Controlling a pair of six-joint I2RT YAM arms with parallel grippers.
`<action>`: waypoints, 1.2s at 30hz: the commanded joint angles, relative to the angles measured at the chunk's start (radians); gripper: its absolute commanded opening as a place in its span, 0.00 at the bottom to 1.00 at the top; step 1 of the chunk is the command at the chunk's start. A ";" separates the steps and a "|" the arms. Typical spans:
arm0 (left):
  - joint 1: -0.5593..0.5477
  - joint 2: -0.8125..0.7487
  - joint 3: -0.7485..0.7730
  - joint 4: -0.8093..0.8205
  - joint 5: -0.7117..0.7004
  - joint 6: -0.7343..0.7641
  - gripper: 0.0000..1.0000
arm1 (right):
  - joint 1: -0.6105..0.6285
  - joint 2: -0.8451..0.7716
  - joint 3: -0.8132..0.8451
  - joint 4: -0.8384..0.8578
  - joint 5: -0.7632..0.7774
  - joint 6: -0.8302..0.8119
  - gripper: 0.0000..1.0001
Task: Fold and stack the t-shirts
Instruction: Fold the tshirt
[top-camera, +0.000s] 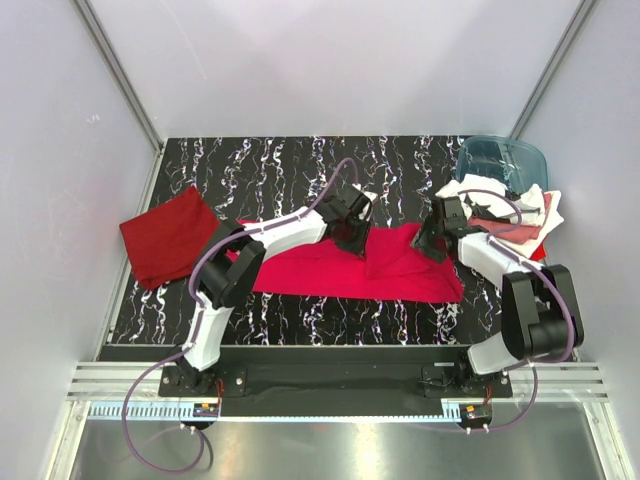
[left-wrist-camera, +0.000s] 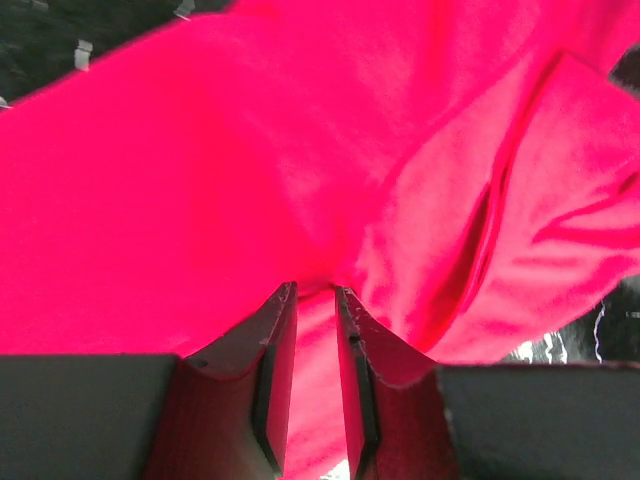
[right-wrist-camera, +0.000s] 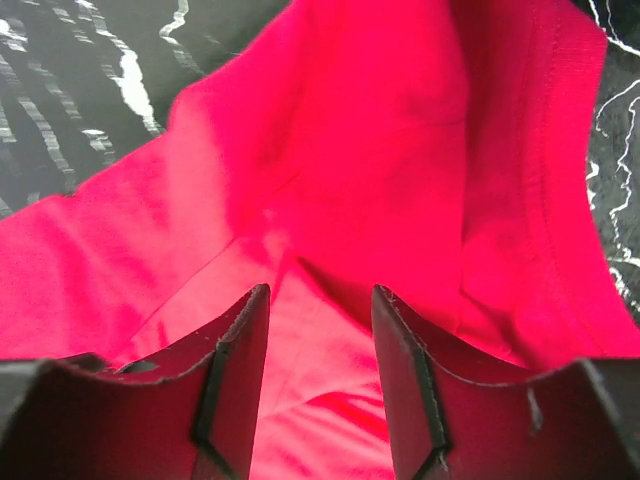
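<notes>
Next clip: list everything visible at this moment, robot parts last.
crimson t-shirt: one, bright crimson, spread across the table's middle, at both grippers
darker red shirt: one, dark red, lying flat at the table's left edge
shirt pile: one heap, white, pink and red, far right, beside the tub
tub: one, translucent blue-teal, far right corner
table: one, black with white veins
left gripper: one, dark fingers nearly closed, just over the crimson t-shirt
right gripper: one, dark fingers wider apart, crimson cloth between them, grip unclear
</notes>
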 joint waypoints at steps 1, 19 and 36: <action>0.010 -0.030 0.015 0.040 -0.024 -0.044 0.25 | -0.003 0.051 0.041 0.021 0.052 -0.031 0.51; 0.098 -0.018 -0.019 0.028 -0.019 -0.130 0.24 | -0.005 -0.107 -0.077 0.031 0.013 -0.030 0.00; 0.105 -0.001 0.011 -0.030 -0.062 -0.143 0.23 | -0.003 -0.539 -0.299 -0.059 -0.010 0.113 0.26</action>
